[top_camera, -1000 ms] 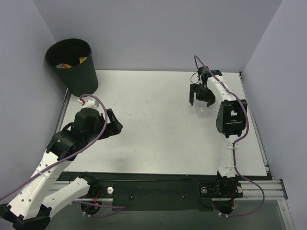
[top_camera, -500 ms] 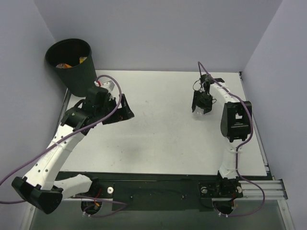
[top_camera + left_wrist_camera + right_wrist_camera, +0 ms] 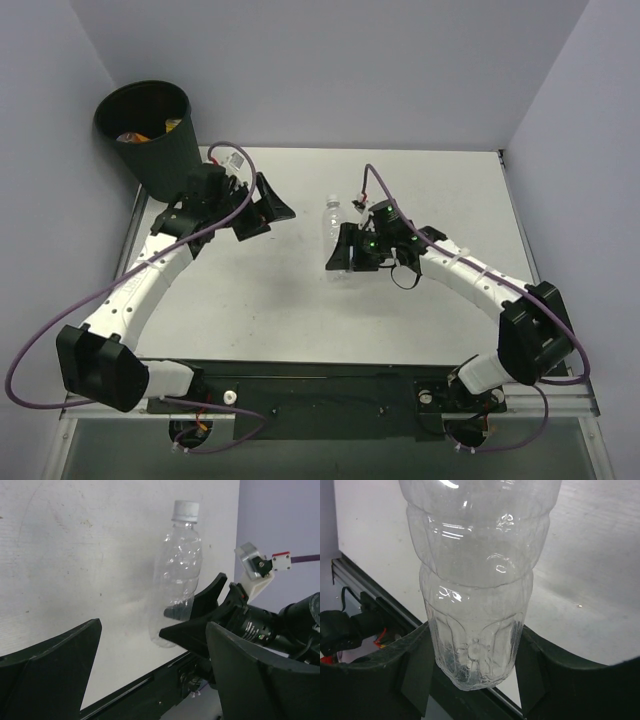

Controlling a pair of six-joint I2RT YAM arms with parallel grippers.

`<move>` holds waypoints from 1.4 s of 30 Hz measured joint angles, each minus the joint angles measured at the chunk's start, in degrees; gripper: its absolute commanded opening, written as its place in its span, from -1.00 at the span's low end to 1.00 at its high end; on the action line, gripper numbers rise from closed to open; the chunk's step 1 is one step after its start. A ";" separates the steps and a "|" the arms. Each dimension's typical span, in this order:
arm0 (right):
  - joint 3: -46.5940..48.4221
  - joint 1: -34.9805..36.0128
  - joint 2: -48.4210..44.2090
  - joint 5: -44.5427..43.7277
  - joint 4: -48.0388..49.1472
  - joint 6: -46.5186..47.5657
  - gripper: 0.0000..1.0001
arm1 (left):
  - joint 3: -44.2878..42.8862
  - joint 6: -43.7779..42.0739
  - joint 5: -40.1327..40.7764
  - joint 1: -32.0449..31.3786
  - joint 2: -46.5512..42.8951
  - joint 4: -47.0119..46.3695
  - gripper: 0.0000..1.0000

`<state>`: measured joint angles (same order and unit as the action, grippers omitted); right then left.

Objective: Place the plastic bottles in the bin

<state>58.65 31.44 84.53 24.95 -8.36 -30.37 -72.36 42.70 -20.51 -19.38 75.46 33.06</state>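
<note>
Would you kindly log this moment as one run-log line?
right gripper: shut on clear bottle, near its base | left gripper: open, empty, facing bottle | bin: orange bottles inside

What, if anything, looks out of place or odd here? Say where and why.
Nothing looks spilled or broken. One clear bottle is outside the bin, at mid-table. It is pinched near its base by the fingers of the right gripper, so most of it sticks out unsupported.

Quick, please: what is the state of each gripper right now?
Left gripper: open, holding nothing.
Right gripper: closed on the lower end of the clear bottle.
</note>
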 measured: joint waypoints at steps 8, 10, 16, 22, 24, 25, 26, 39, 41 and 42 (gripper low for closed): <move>-0.70 7.15 -0.02 3.19 4.11 -4.70 -0.21 | 7.30 4.70 -1.22 0.31 1.68 -12.48 0.88; 0.68 8.79 1.01 3.52 4.52 -5.09 -0.21 | 7.82 4.98 -1.49 0.33 2.73 -14.49 0.81; 2.34 12.09 3.61 4.61 5.62 -6.14 -0.21 | 12.61 5.79 -3.13 0.31 4.17 -20.46 0.82; 2.95 12.35 4.37 5.75 5.64 -6.97 -0.21 | 14.43 6.01 -4.37 0.20 4.39 -22.08 0.82; 3.41 12.50 4.39 5.84 5.68 -7.08 -0.21 | 14.43 6.12 -4.92 0.17 4.94 -23.10 0.78; 3.65 12.57 4.39 5.97 5.81 -7.13 -0.21 | 14.43 6.16 -5.11 0.07 5.35 -23.58 0.73; 3.85 12.70 4.39 5.99 5.90 -7.21 -0.21 | 14.43 6.25 -5.42 -0.02 5.95 -23.96 0.70; 5.84 13.00 6.97 4.17 2.27 -6.60 1.00 | 13.33 4.46 -6.82 -0.13 11.69 -24.74 -1.00; 8.11 13.29 7.10 2.01 -0.87 -4.50 1.00 | 10.82 3.10 -6.64 0.85 13.60 -23.26 -1.00; 9.53 13.29 7.08 0.59 -2.97 -3.50 1.00 | 9.03 2.29 -6.58 1.51 14.67 -22.25 -1.00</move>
<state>68.18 44.73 91.61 25.54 -11.33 -33.87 -63.33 44.99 -27.09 -17.87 90.13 10.81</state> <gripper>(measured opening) 0.999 0.211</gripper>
